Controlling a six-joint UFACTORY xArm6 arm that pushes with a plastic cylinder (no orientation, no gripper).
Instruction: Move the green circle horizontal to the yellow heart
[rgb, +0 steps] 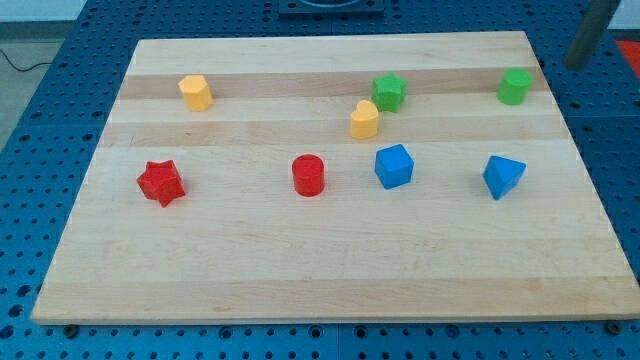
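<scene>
While the green circle (514, 86) sits untouched near the counter's (330, 285) right edge, higher in the view than the yellow heart (365, 119), the push seems not yet begun. Next, I judge, it needs nudging toward the view's bottom, level with the heart. Only a dark rod (592, 32) shows at top right; my tip is its lower end.

Green circle (515, 86) sits well right of the yellow heart (365, 119), slightly nearer the view's top.
</scene>
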